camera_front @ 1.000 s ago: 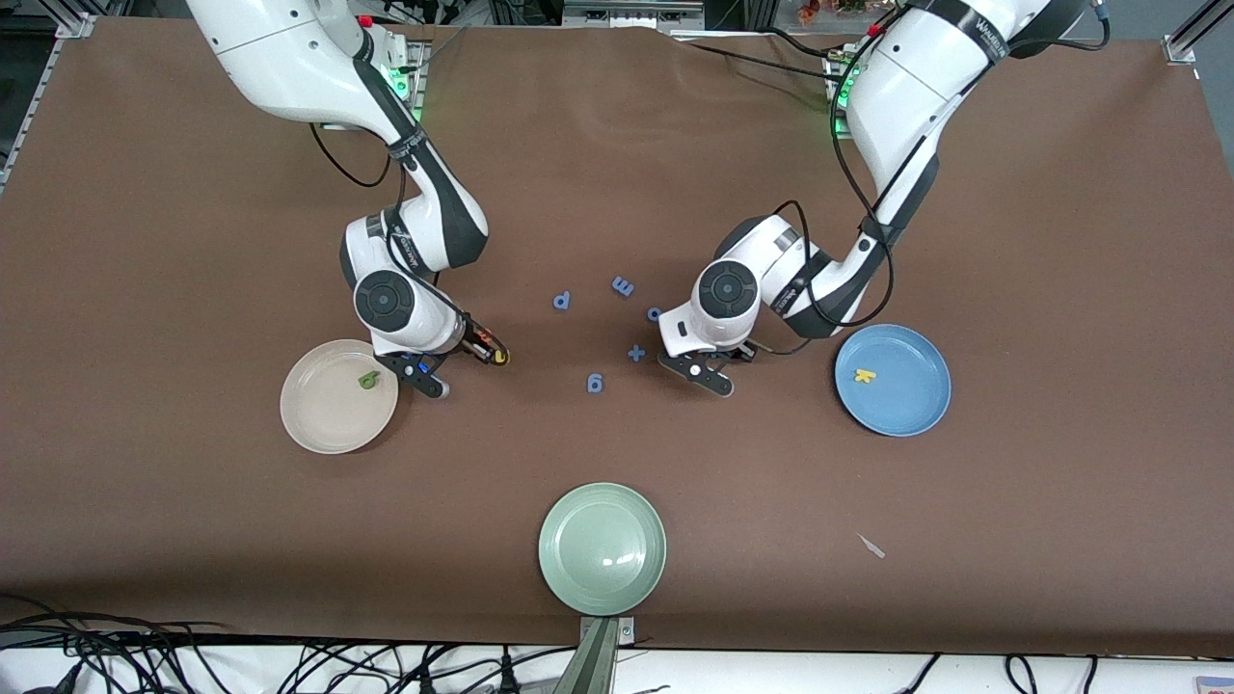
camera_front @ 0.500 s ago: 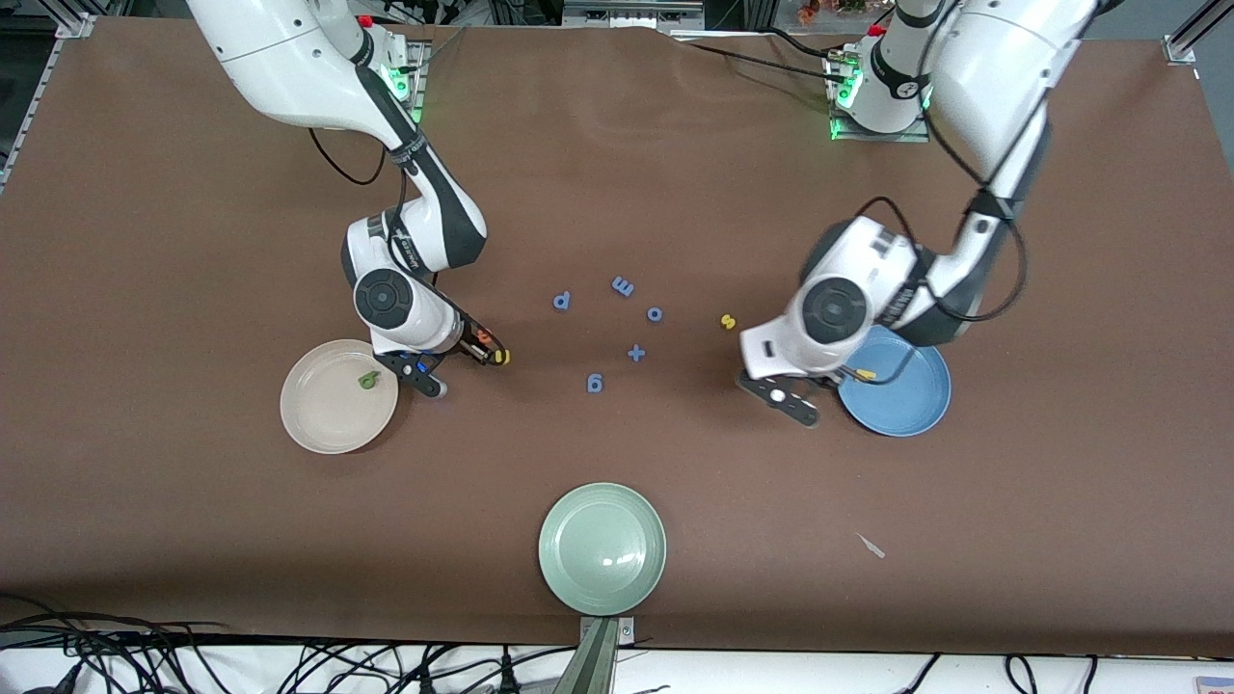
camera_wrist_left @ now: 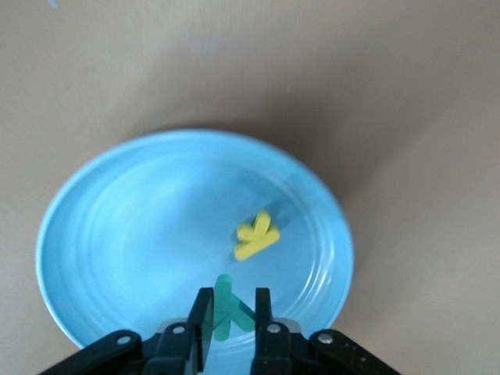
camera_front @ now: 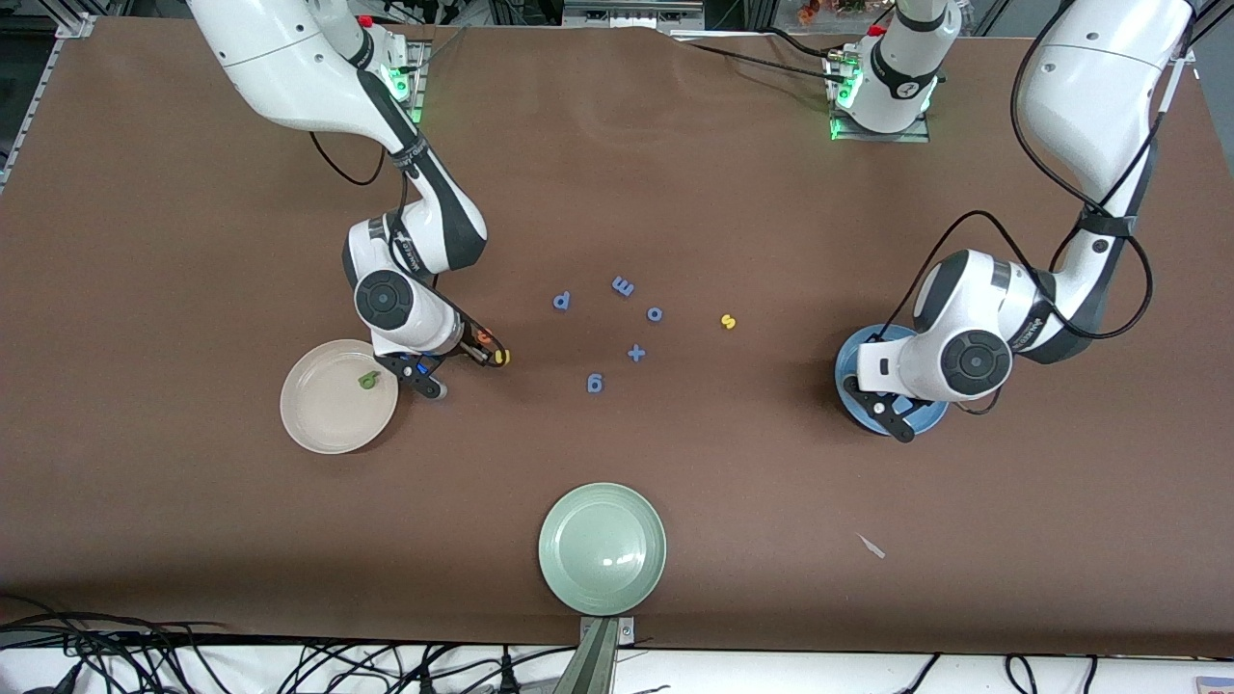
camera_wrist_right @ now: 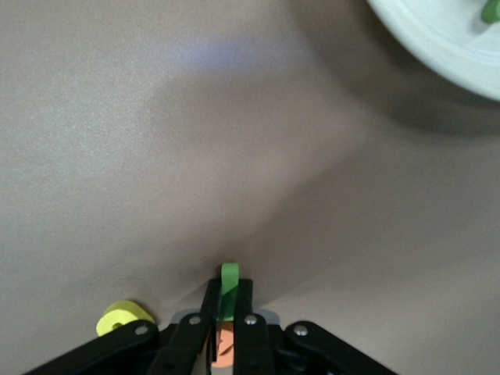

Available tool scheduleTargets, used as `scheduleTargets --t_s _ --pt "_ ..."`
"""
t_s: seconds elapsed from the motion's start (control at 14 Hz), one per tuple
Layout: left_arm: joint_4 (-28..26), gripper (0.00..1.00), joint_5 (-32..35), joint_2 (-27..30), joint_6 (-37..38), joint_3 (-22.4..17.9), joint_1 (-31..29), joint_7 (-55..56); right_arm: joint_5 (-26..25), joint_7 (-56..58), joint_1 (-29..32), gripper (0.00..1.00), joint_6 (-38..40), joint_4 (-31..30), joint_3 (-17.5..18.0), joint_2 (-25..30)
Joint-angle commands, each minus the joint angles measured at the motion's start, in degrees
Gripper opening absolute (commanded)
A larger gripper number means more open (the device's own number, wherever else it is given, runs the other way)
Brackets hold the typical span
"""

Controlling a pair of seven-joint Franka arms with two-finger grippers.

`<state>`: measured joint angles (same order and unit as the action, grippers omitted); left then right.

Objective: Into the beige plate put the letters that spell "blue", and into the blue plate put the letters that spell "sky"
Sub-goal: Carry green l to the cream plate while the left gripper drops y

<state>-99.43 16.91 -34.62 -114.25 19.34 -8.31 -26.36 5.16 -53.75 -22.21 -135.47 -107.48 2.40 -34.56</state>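
Note:
My left gripper (camera_wrist_left: 232, 312) hangs over the blue plate (camera_wrist_left: 117, 234), shut on the teal-green y (camera_wrist_left: 226, 305). The yellow k (camera_wrist_left: 257, 235) lies in that plate. My right gripper (camera_wrist_right: 229, 301) is down at the table beside the beige plate (camera_front: 318, 424), shut on the thin light green l (camera_wrist_right: 229, 281). The orange e (camera_wrist_right: 225, 348) shows just under its fingers. The yellow u (camera_front: 500, 357) lies beside them. The dark green b (camera_front: 368, 381) rests in the beige plate. The yellow s (camera_front: 728, 321) lies on the table between the blue letters and the blue plate (camera_front: 846, 371).
Small blue pieces sit mid-table: a p (camera_front: 562, 301), an m (camera_front: 623, 286), an o (camera_front: 655, 313), a plus sign (camera_front: 635, 353) and a 9 (camera_front: 595, 384). A sage green plate (camera_front: 602, 547) stands nearest the front camera. A pale scrap (camera_front: 871, 546) lies toward the left arm's end.
The left arm swung from mid-table to over the blue plate with the y, uncovering the yellow s. The right gripper stayed in place and closed on the l.

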Motion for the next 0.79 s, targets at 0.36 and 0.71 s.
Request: scheduleTargets --t_s 0.36,0.71 --pt "1.26 1.00 0.75 0.87 3.51 7.80 0.13 6.61 -0.42 24.96 0.68 0.00 19.54 7.72 -10.90 4.50" --pt "0.99 1.00 -2.85 -0.36 3.95 12.30 5.22 34.65 0.20 32.39 0.68 0.32 19.55 7.63 -13.91 4.50"
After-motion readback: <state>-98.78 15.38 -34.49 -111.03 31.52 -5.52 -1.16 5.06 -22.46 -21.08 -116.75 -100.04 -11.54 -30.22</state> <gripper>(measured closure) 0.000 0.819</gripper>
